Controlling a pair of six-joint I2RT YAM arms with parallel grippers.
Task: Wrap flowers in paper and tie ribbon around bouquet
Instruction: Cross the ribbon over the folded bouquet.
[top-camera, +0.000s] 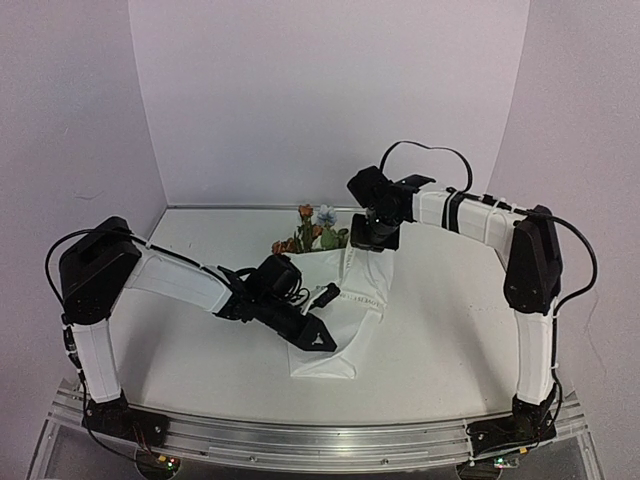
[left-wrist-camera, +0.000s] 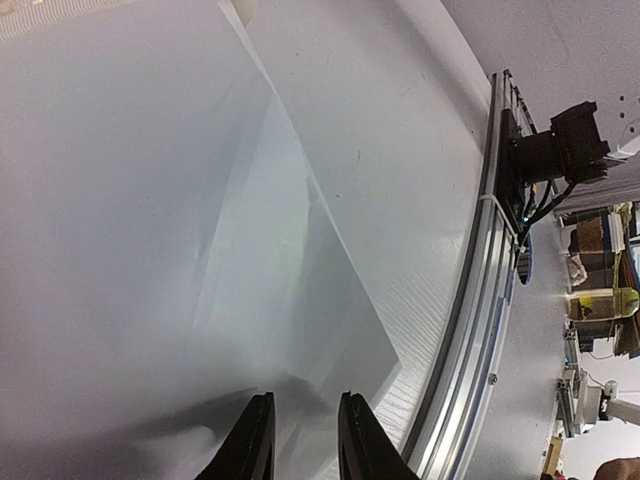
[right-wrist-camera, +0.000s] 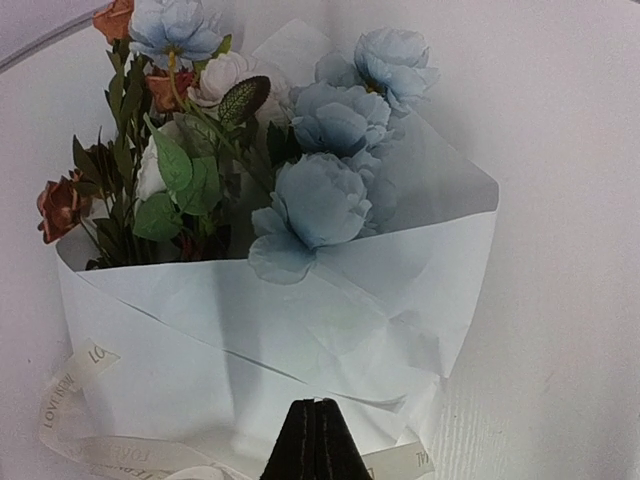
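The bouquet lies at the back middle of the table, its flowers (top-camera: 312, 228) pointing at the back wall. In the right wrist view pale blue and orange flowers (right-wrist-camera: 320, 190) stick out of the folded white paper (right-wrist-camera: 300, 320). My right gripper (right-wrist-camera: 316, 402) is shut, its tips over the paper's lower fold, above the wrap (top-camera: 372, 240). A ribbon (right-wrist-camera: 70, 385) with printed letters curls under the wrap. The paper's tail (top-camera: 335, 350) runs toward the front edge. My left gripper (top-camera: 320, 338) sits on that tail, its fingers (left-wrist-camera: 250, 440) a narrow gap apart over the paper (left-wrist-camera: 150, 200).
An aluminium rail (top-camera: 320, 440) runs along the table's near edge, seen close on the right in the left wrist view (left-wrist-camera: 470, 330). The right arm's base (left-wrist-camera: 555, 150) is bolted to it. White walls close the back and sides.
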